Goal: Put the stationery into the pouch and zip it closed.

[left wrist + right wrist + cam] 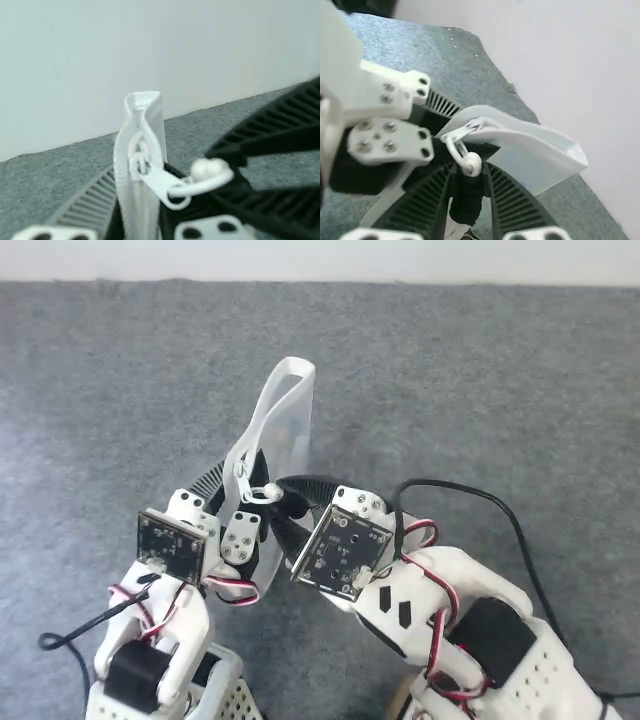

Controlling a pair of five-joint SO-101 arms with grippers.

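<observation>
A translucent white pouch (pixel 287 415) is held on edge above the grey mat, between the two arms. My left gripper (pixel 243 508) is shut on the pouch's near end; in its own view the pouch (pixel 145 120) rises end-on from between its fingers. The white zipper pull (pixel 262 493), a tab with a ring and bead, sits at that near end. My right gripper (pixel 468 175) is shut on the zipper pull (pixel 465 157), its black ribbed fingers (pixel 260 135) meeting at the bead. What is inside the pouch (pixel 535 150) cannot be made out.
The grey felt mat (pixel 480 380) runs back to a white wall. A black cable (pixel 505 515) loops beside the right arm, and another cable (pixel 60 640) lies by the left arm's base.
</observation>
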